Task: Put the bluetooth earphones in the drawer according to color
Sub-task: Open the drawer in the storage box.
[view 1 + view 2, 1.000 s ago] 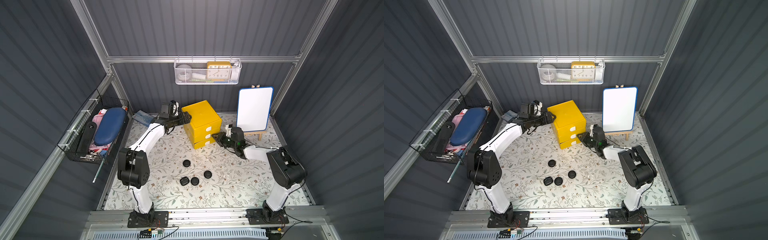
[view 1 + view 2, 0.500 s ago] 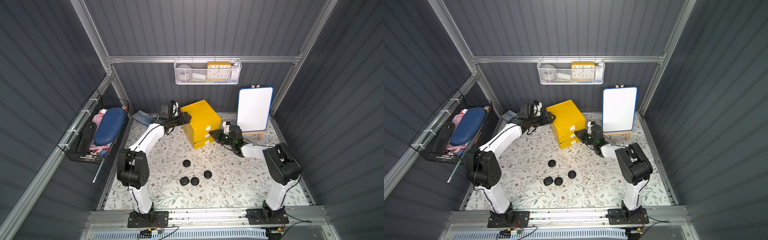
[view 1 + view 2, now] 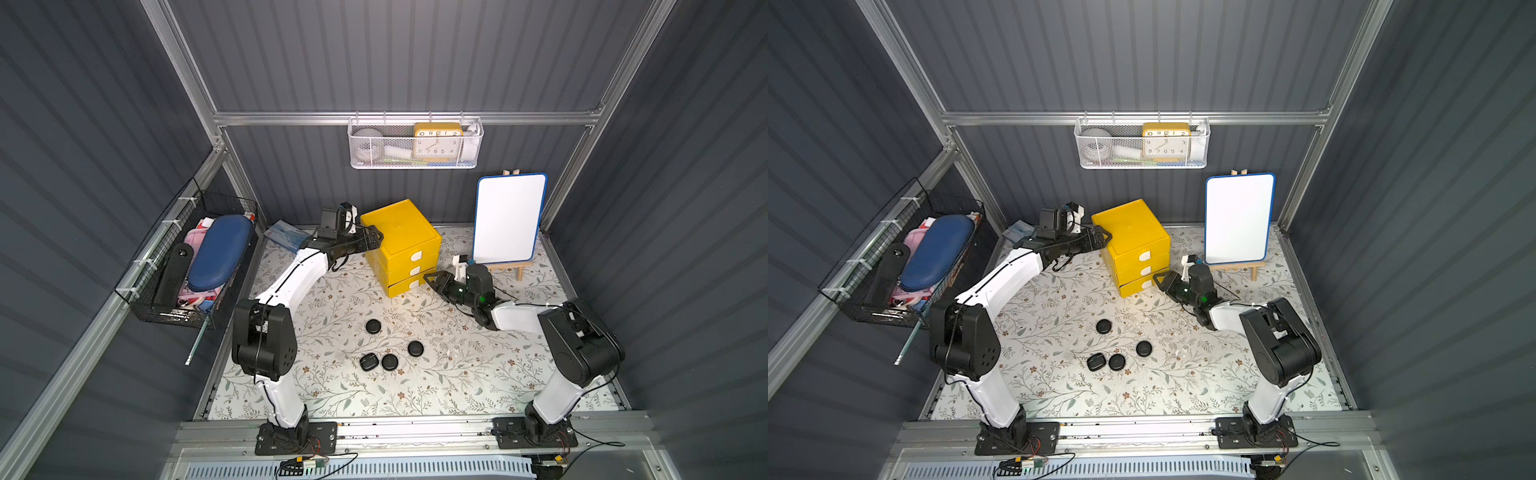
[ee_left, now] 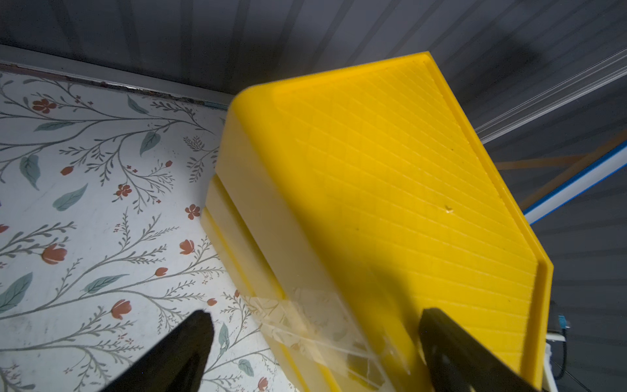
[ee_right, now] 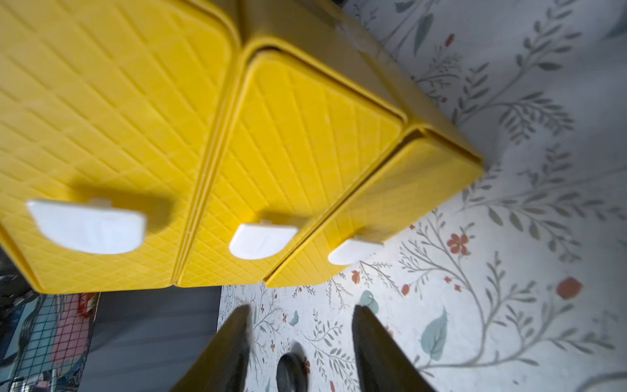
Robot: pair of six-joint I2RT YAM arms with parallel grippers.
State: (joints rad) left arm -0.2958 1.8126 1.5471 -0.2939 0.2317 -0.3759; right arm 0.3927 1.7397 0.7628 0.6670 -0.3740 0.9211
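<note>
The left gripper (image 3: 376,239) gapes wide at the yellow plastic three-drawer cabinet's (image 3: 401,230) nine o'clock. The right gripper (image 3: 429,277), half-parted and empty, sits at four o'clock.

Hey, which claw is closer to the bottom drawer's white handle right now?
Right. The right claw sits open just in front of the handle, not touching; the left claw is up at a top side edge of the yellow drawer box.

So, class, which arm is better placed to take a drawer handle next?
Right, probably: right gripper open, facing the white handles; left gripper at the top edge of the yellow drawer unit, away from them.
</note>
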